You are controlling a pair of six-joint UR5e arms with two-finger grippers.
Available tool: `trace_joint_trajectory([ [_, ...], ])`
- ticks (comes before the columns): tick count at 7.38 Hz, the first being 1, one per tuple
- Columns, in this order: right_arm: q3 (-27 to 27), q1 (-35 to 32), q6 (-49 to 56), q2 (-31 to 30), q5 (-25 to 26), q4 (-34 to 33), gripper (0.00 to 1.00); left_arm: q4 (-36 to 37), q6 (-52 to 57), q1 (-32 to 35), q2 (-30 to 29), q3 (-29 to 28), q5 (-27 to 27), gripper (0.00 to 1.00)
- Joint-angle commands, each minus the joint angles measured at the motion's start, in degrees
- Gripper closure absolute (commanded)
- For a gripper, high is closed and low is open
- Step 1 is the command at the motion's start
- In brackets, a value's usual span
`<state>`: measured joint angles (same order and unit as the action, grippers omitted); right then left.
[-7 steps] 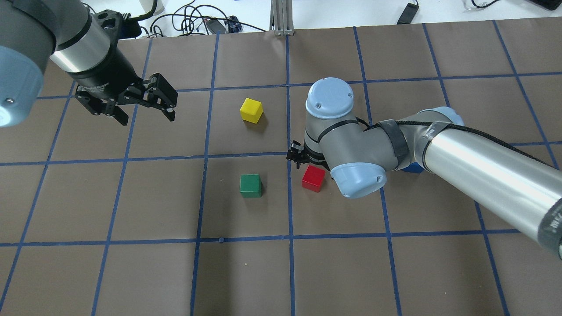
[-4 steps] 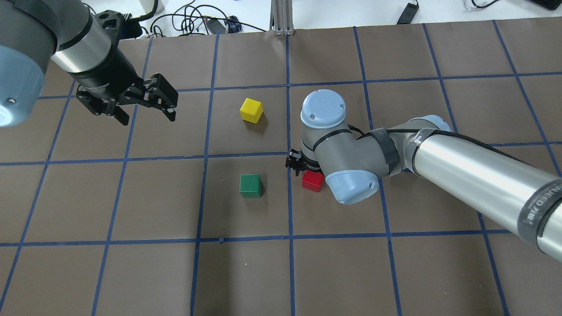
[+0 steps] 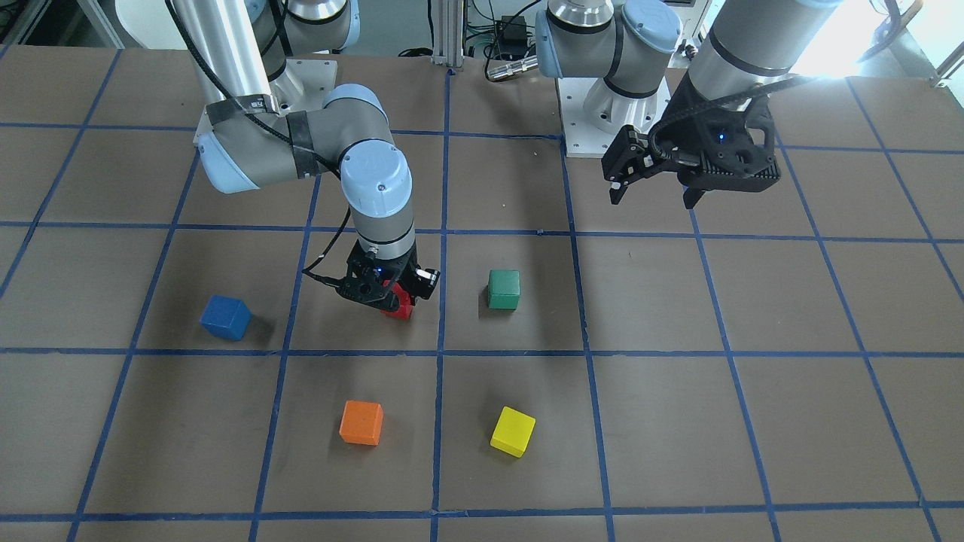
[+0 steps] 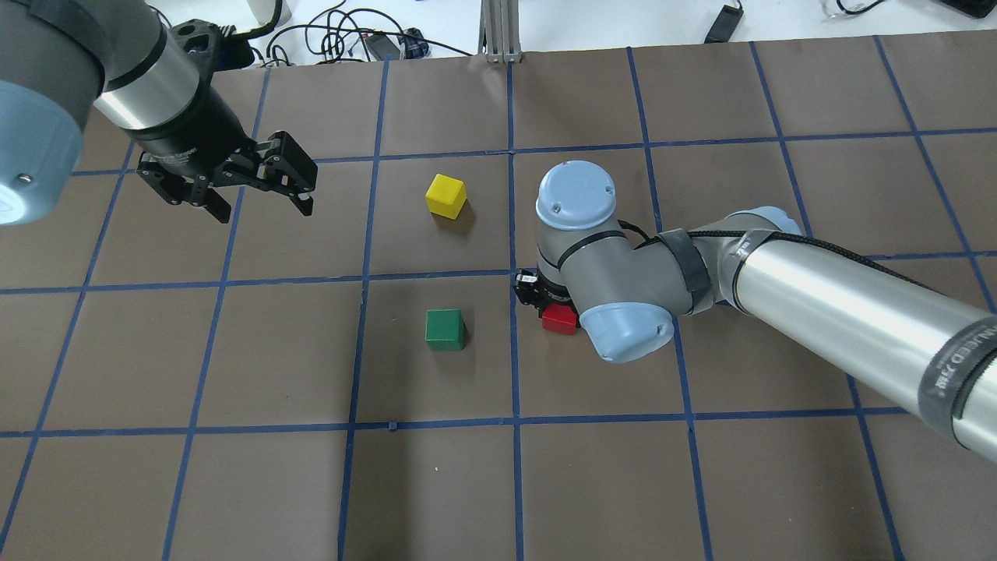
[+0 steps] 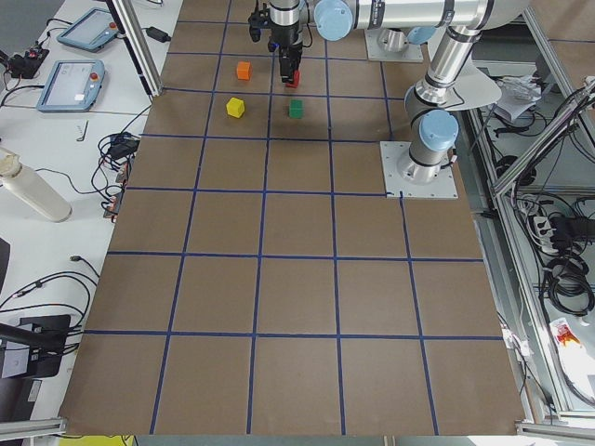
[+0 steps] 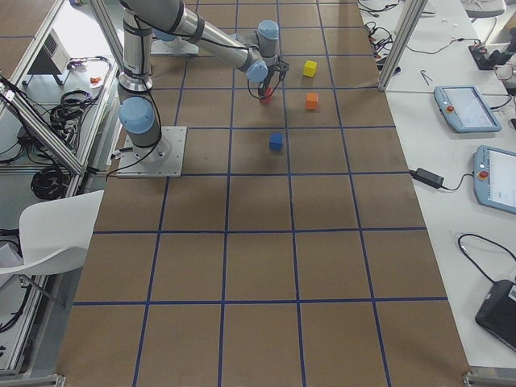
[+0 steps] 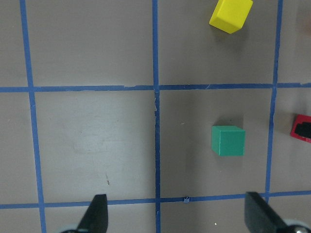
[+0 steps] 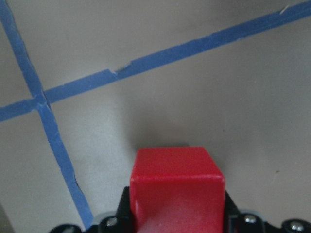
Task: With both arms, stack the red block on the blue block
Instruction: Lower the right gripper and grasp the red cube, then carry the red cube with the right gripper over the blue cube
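Note:
The red block (image 3: 399,304) sits between the fingers of my right gripper (image 3: 386,295), which points straight down near the table's middle. In the right wrist view the red block (image 8: 177,187) fills the bottom, with a black finger tight against each side. From overhead only its near edge (image 4: 559,320) shows under the wrist. The blue block (image 3: 224,317) lies alone further out on the right arm's side; the right arm hides it from overhead. My left gripper (image 4: 261,207) hangs open and empty above the table, far from both blocks.
A green cube (image 4: 445,329) lies just left of the red block. A yellow cube (image 4: 446,195) lies beyond the green one. An orange cube (image 3: 361,422) lies towards the operators' side. Blue tape lines grid the brown table (image 4: 234,483).
My right gripper has come down and toward me over the red block, so the wrist now covers most of it. The left arm has barely moved.

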<state>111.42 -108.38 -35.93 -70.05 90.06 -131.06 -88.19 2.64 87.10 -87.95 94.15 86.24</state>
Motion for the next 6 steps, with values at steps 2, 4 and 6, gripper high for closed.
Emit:
trace_joint_trajectory([
  [2, -0.85, 4.73, 8.48, -7.18, 2.13, 7.20, 0.70, 1.17, 0.00, -0.09, -1.68, -1.58, 0.07, 0.00],
  [4, -0.59, 12.37, 15.51, -10.45, 2.05, 8.89, 0.70, 1.61, 0.00, 0.00, -3.10, -2.47, -0.02, 0.00],
  [6, -0.50, 21.41, 27.61, -11.68, 4.93, 10.38, 0.70, 1.61, 0.00, 0.09, -3.10, -2.39, -0.02, 0.00],
])
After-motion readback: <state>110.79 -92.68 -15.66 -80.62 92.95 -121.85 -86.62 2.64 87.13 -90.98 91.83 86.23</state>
